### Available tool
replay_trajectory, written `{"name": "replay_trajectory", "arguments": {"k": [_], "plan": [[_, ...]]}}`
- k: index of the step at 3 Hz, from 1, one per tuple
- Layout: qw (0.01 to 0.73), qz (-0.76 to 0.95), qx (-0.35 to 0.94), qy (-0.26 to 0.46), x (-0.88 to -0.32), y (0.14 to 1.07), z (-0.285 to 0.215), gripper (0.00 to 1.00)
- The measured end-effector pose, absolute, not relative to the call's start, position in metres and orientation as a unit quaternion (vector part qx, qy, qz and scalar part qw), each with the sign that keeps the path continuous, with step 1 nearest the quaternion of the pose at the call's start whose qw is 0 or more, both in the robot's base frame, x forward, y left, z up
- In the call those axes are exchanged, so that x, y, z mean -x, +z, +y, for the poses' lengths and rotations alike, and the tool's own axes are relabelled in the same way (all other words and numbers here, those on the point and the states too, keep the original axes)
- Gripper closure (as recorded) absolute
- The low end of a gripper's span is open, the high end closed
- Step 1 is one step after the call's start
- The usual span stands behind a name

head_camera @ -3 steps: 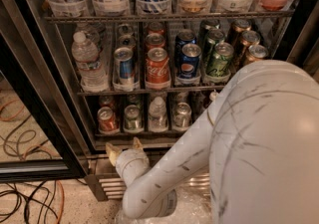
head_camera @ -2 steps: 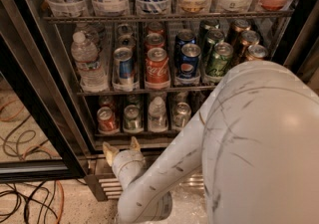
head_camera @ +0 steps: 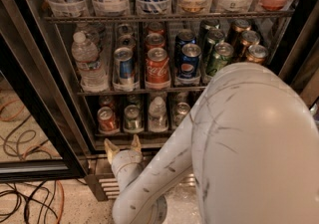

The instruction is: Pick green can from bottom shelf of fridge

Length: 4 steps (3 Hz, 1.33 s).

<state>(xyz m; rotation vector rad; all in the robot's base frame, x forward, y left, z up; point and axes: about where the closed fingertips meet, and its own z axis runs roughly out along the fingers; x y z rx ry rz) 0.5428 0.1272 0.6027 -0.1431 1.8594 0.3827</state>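
Note:
The green can (head_camera: 132,117) stands at the front of the fridge's (head_camera: 31,68) dim bottom shelf (head_camera: 134,132), second lane from the left. A red can (head_camera: 106,118) is on its left and a small water bottle (head_camera: 158,113) on its right. My gripper (head_camera: 123,146) is just below and in front of this shelf, by the fridge base, pointing forward, nearly level, toward the red and green cans. Its two tan fingertips (head_camera: 110,149) are spread apart with nothing between them. It touches no can.
A silver can (head_camera: 180,112) stands right of the bottle. The rack above holds a water bottle (head_camera: 87,61), a Coca-Cola can (head_camera: 157,66), a Pepsi can (head_camera: 190,62) and green cans (head_camera: 218,57). My white arm (head_camera: 249,143) covers the lower right. Cables (head_camera: 30,198) lie on the floor at left.
The gripper has shifted only slightly, staying below the bottom shelf with its fingers apart. The cans have not moved.

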Motion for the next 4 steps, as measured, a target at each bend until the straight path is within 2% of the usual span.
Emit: {"name": "replay_trajectory", "arguments": {"k": [4], "plan": [[0.623, 0.775, 0.031, 0.104, -0.576, 0.594, 0.104, 0.33]]}}
